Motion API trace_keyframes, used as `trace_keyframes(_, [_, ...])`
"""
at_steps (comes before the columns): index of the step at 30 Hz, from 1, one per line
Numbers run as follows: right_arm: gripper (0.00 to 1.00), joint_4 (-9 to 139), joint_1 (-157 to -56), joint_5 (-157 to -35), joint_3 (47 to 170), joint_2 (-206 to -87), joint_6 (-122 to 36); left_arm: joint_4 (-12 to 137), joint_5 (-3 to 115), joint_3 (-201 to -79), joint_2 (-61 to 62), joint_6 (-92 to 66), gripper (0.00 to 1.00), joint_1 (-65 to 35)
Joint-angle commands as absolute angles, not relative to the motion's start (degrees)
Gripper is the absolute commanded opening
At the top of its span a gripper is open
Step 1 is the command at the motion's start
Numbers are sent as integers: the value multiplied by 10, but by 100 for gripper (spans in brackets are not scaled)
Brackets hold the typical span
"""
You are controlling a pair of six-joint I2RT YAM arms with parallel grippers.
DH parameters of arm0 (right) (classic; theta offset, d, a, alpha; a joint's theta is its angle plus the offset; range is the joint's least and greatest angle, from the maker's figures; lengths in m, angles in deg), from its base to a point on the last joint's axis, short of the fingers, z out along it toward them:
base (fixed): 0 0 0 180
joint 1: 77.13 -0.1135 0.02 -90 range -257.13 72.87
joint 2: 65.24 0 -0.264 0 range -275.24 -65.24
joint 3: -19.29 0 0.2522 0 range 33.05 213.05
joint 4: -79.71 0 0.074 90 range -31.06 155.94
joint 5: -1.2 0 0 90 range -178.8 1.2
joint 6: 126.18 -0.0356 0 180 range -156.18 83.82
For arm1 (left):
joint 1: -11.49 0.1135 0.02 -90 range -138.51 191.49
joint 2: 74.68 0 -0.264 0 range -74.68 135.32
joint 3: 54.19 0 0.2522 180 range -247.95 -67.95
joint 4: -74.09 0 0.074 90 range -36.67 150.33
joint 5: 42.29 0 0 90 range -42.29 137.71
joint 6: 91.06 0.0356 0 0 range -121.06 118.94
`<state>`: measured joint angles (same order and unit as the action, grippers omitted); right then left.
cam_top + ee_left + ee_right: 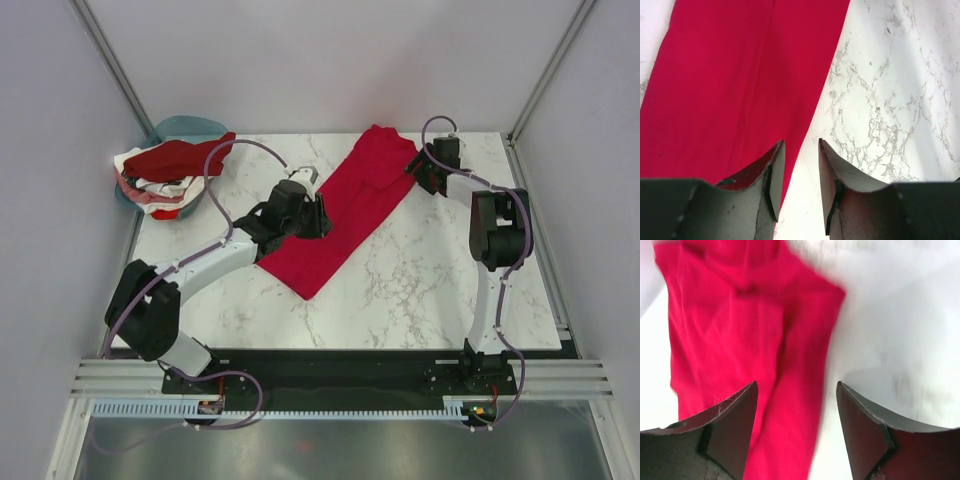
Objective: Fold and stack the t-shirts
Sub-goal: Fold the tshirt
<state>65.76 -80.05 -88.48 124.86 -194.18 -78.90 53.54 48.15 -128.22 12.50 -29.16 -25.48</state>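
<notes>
A bright crimson t-shirt (345, 215) lies on the marble table as a long folded strip, running from the back centre towards the front left. My left gripper (316, 214) hovers at the strip's left edge about midway along; in the left wrist view the left gripper (800, 142) is open, with the cloth's edge (740, 90) under its left finger and nothing between the jaws. My right gripper (416, 168) is at the strip's far right end. In the blurred right wrist view the right gripper (796, 385) is wide open above the shirt (755, 340), holding nothing.
A teal basin (190, 127) at the back left corner holds a heap of other t-shirts (165, 170), dark red on top with white and pink below. White walls and metal posts close in the table on three sides. Bare marble (430, 270) lies right of the strip.
</notes>
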Motion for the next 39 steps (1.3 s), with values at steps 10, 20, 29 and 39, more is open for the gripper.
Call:
trace_keyframes(10, [68,670,-940,-873,933,-1692,-794,526,309,-1267,49,-301,42,-253])
trace_keyframes(20, [63,757,-1110,-833,697,-1562,-887,553,182,-1188,-52,-354,33,-252])
trace_keyframes(29, [63,780,-1232,-819,742,-1623,-930,565,175,-1182,-59,-343,31,-252])
trace_keyframes(39, [0,736,-1261,-864,778,-1675,-885,573,198,-1187,-55,-324,30,-253])
